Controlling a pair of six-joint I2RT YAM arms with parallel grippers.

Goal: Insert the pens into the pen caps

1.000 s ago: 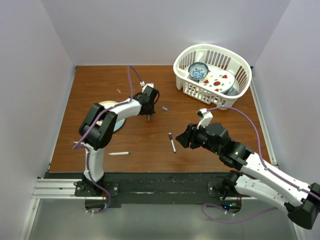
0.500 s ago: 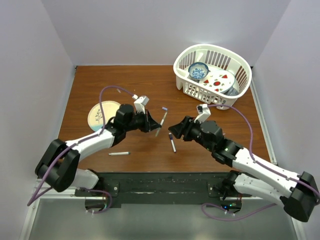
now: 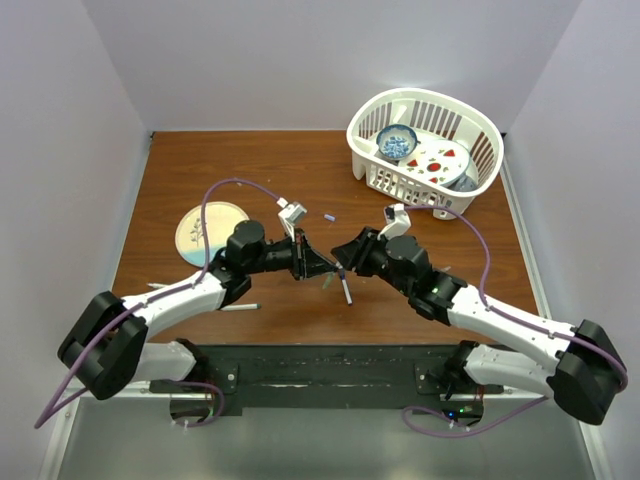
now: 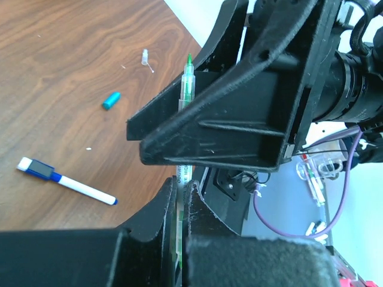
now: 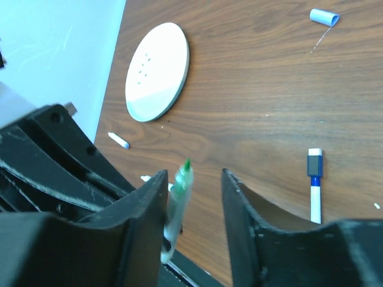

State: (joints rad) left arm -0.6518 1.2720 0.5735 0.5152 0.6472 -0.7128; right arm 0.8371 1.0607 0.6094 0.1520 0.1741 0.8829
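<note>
Closer now over brown table (image 3: pixel 200 170): left claw (image 3: pixel 322 267) tight on green-tipped pen (image 4: pixel 187 81), right claw (image 5: pixel 192 179) agape.

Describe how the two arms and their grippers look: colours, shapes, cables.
The left arm and the right arm both have glossy white links joined by rounded black joint housings. Each ends in a black two-finger gripper, the left gripper and the right gripper, with flat, ribbed, wedge-shaped fingers. A purple cable loops along each arm.

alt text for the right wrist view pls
A green-tipped pen stands between the open fingers of the right gripper, gripped lower down by the left gripper. Beyond, on the wooden table, lie a white plate, a blue-and-white pen and a lavender cap.
</note>
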